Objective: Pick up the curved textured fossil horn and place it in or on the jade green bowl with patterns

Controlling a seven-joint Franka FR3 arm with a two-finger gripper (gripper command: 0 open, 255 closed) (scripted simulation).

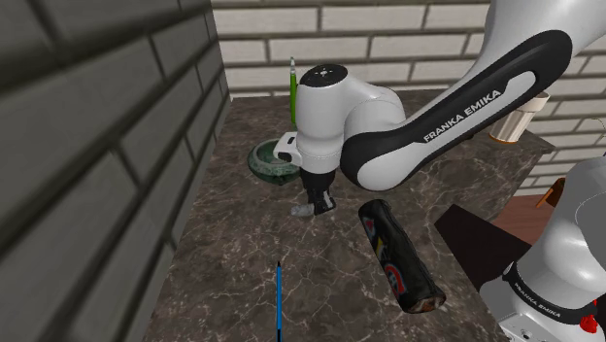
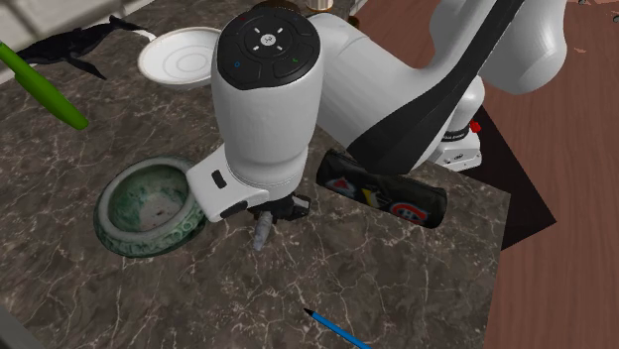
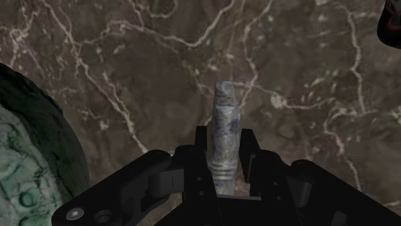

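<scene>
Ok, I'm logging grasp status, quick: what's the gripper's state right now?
Gripper: closed, holding the grey fossil horn clasped between its two fingers.

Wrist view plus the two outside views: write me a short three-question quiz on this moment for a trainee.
1. True or false: the hand clasps the horn between its fingers.
2. Pick one: which thing sits just beside the hand, toward the shoulder view's left? A the green bowl; B a white plate; C a blue pen.
3. Short answer: is the horn already in the green bowl?
Key: 1 true; 2 A; 3 no, the horn is in the hand, over the stone top beside the bowl.
</scene>
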